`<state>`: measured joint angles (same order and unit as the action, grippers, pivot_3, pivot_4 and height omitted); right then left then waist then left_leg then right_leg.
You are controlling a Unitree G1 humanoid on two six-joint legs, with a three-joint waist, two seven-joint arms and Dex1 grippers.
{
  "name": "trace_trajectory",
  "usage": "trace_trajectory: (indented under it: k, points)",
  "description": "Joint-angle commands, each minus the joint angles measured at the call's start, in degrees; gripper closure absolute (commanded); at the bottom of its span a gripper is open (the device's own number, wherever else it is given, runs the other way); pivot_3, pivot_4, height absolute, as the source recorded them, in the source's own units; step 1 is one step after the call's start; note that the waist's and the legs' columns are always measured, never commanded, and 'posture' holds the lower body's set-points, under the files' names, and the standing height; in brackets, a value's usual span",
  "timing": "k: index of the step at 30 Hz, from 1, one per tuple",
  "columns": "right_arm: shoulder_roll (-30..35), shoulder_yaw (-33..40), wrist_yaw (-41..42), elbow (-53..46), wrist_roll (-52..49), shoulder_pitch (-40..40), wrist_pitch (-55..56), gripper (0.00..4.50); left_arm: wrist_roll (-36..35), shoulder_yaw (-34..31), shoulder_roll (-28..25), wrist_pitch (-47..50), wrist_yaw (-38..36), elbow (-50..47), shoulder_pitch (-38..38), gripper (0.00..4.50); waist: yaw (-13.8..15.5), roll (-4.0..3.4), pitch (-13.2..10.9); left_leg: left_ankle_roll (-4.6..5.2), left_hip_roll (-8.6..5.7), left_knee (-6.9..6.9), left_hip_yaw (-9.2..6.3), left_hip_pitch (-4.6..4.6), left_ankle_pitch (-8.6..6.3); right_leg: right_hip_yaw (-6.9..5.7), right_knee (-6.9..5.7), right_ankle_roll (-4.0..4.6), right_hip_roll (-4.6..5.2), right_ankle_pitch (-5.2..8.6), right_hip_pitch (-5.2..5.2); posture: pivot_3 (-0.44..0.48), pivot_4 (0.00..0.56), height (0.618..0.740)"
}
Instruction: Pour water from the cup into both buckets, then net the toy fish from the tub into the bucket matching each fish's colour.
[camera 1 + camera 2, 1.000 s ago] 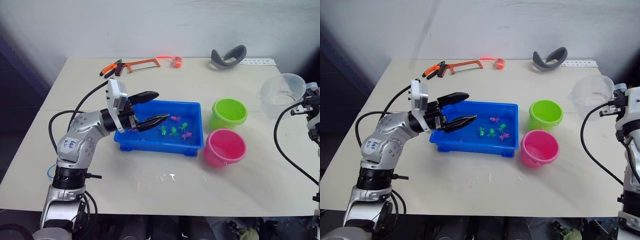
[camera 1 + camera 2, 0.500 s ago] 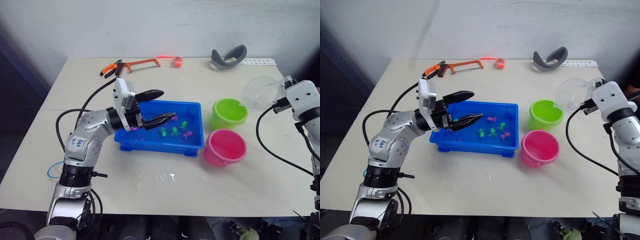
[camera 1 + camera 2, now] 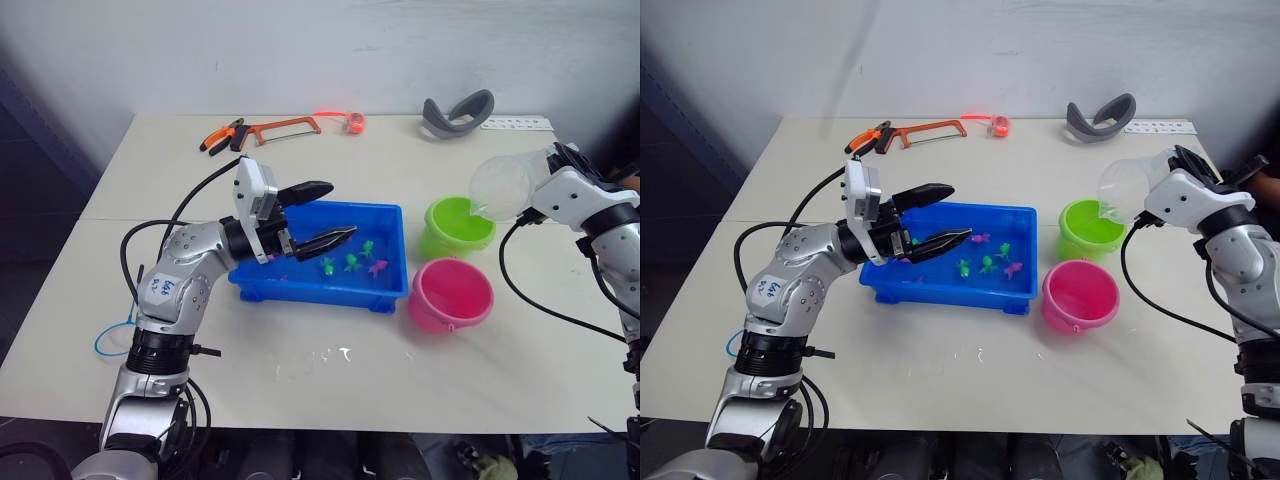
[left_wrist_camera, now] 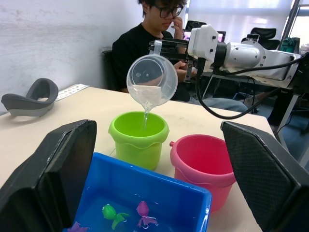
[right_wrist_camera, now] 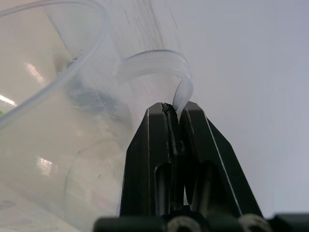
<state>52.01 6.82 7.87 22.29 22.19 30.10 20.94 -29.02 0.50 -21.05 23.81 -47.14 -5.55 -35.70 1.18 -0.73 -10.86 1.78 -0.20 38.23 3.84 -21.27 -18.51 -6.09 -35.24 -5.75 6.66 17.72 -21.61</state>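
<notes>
From the left wrist view a thin stream of water runs from the tipped cup (image 4: pixel 152 81) into the green bucket (image 4: pixel 139 137), and a person in a black top (image 4: pixel 140 46) sits behind the table; the head views show the tilt but not the stream. The left gripper (image 3: pixel 322 215) hovers over the near-left part of the blue tub (image 3: pixel 385 277), its two fingers spread wide and holding nothing. In the tub lie small green and pink toy fish (image 3: pixel 352 262) toward its right side. Just right of the tub stand the green bucket and, nearer the robot, the pink bucket (image 3: pixel 451 294). The right gripper (image 5: pixel 175 112) is pinched tight on the cup's clear handle tab, holding the cup above the green bucket. The pale table (image 3: pixel 300 370) also carries an orange hacksaw (image 3: pixel 282 129), pliers (image 3: pixel 222 136) and a grey curved band (image 3: pixel 457 112) along its far edge, before a white wall.
</notes>
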Motion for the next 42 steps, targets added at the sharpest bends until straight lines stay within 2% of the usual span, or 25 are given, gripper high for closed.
trace_trajectory:
  k: [1,13,27,31,34,37,39,40,42]
  points:
    - [2.3,-0.1,-1.5,-0.1,1.8,2.0,1.2,4.43,-0.5,-0.2,0.2,-0.1,0.3,-1.7,-0.4,0.0,0.0,0.0,0.0,0.0,0.0,0.0,0.0,0.0,0.0,0.0,0.0,0.0,0.0,0.0,0.0,0.0,0.15,0.74]
    - [7.2,-5.3,-8.7,3.9,11.6,4.3,9.2,4.43,-0.3,-0.1,0.5,-0.1,0.5,-2.2,0.5,0.0,-0.1,0.01,0.0,-0.01,0.01,-0.01,-0.01,-0.01,0.0,-0.01,0.03,0.0,-0.01,0.0,0.0,0.0,0.15,0.74]
    - [7.5,-6.2,-16.7,5.3,16.6,3.6,11.2,4.43,-0.2,0.1,0.2,-0.1,0.4,-3.0,2.6,0.0,0.0,0.02,0.0,-0.04,0.02,-0.02,-0.01,-0.01,0.02,0.0,0.03,0.0,-0.02,0.0,0.0,0.0,0.15,0.74]
    - [4.2,-2.6,-12.1,6.4,6.2,2.5,11.0,4.43,-0.7,-0.2,-1.0,0.5,-0.7,-3.9,4.1,0.0,-0.1,0.03,0.0,-0.04,0.02,-0.02,-0.01,0.0,0.02,-0.01,0.04,0.0,-0.02,0.0,0.01,0.0,0.15,0.74]
    - [0.4,2.7,-5.3,6.4,-7.0,2.2,5.5,4.43,-1.3,-1.1,-2.8,0.3,-2.3,-4.5,5.6,0.0,-0.2,0.08,-0.1,-0.04,0.06,-0.02,-0.05,0.0,0.02,-0.04,0.08,0.0,-0.08,0.0,0.05,0.0,0.15,0.74]
    - [-0.8,5.4,0.3,4.7,-13.9,1.3,1.7,4.43,-2.4,-2.1,-4.4,0.2,-4.2,-4.9,6.5,0.0,-0.1,0.07,-0.1,-0.04,0.05,-0.02,-0.05,-0.01,0.02,-0.05,0.05,0.0,-0.05,0.0,0.04,0.0,0.15,0.74]
    - [-2.3,7.4,7.4,2.3,-22.2,0.1,-2.5,4.43,-3.6,-2.8,-5.6,0.5,-6.1,-5.1,7.0,0.0,0.0,0.08,-0.1,-0.04,0.05,-0.02,-0.07,-0.01,0.02,-0.06,0.06,0.0,-0.04,0.0,0.04,0.0,0.15,0.74]
    - [-2.6,9.0,8.2,1.1,-24.5,-0.5,-4.7,4.43,-4.4,-3.1,-6.1,0.7,-7.0,-5.3,7.2,0.0,0.0,0.08,-0.1,-0.03,0.06,-0.02,-0.09,0.0,0.02,-0.06,0.08,0.0,-0.05,0.0,0.07,0.0,0.15,0.74]
    - [-5.2,15.5,10.2,-2.7,-36.2,-1.2,-18.5,4.43,-6.3,-3.5,-6.7,1.1,-8.8,-6.2,7.1,0.0,0.0,0.09,-0.1,-0.03,0.07,-0.01,-0.12,-0.01,0.02,-0.08,0.07,0.01,-0.04,0.0,0.07,0.0,0.15,0.74]
